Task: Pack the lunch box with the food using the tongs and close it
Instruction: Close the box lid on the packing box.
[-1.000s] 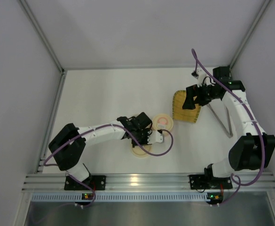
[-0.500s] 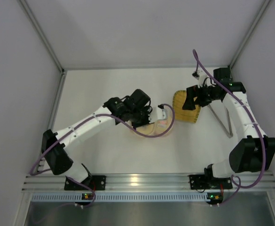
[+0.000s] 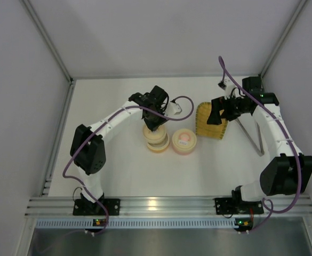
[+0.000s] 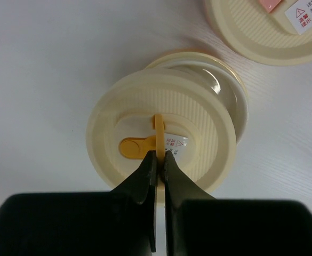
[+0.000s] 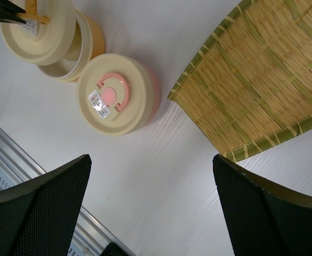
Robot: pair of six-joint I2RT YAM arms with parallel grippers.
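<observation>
The lunch box is two round tubs. The pink tub (image 3: 183,141) (image 5: 116,93) stands with its cream lid on. Over the cream-yellow tub (image 3: 158,146) (image 4: 231,93) hangs its cream lid (image 3: 154,133) (image 4: 198,154), set off to one side and not seated. My left gripper (image 3: 154,120) (image 4: 159,154) is shut on that lid's thin yellow handle ring. My right gripper (image 3: 215,113) (image 5: 151,160) hovers open over the near end of the woven tray, holding nothing. The grey tongs (image 3: 253,134) lie right of the tray. The food is out of view.
The flat yellow woven tray (image 3: 209,121) (image 5: 268,80) lies right of the tubs. White walls close in the table at the back and sides, and an aluminium rail (image 3: 161,204) runs along the near edge.
My left arm swung from the front of the table back to about the middle, carrying the cream lid up from the table to over the yellow tub. The right arm stayed put.
</observation>
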